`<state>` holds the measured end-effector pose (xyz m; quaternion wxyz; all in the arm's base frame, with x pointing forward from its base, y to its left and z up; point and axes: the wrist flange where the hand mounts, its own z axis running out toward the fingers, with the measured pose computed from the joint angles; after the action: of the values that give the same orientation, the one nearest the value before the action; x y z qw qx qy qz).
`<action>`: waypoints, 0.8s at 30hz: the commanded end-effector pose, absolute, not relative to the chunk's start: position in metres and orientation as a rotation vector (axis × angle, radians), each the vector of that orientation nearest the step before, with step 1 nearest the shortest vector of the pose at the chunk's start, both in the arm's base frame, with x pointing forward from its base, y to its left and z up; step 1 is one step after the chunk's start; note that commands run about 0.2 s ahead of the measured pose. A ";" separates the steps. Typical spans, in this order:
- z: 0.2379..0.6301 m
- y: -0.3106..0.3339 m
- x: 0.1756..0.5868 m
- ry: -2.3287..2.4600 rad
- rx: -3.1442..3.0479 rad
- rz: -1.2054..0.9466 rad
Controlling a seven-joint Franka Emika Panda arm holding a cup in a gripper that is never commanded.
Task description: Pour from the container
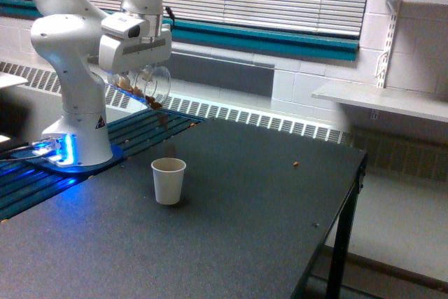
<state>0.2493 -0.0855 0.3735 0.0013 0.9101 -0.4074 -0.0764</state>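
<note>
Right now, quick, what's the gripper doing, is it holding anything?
Gripper: closed on the clear container, tilted over the white paper cup.

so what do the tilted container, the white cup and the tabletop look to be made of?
Container: clear plastic by the look, glossy; brown bits show through its wall. Glass can't be ruled out.
White cup: opaque, matte, thin rim; probably paper.
Tabletop: dark, matte, faintly speckled; looks like laminate or coated board, the core isn't visible.
</note>
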 end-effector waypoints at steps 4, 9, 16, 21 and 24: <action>0.365 -0.083 0.249 -1.252 2.859 -0.278; 0.362 -0.082 0.248 -1.238 2.852 -0.304; 0.358 -0.081 0.250 -1.222 2.855 -0.332; 0.355 -0.080 0.251 -1.210 2.861 -0.360; 0.354 -0.080 0.252 -1.205 2.863 -0.374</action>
<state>0.2527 -0.0830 0.3601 0.0059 0.9114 -0.3975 -0.1063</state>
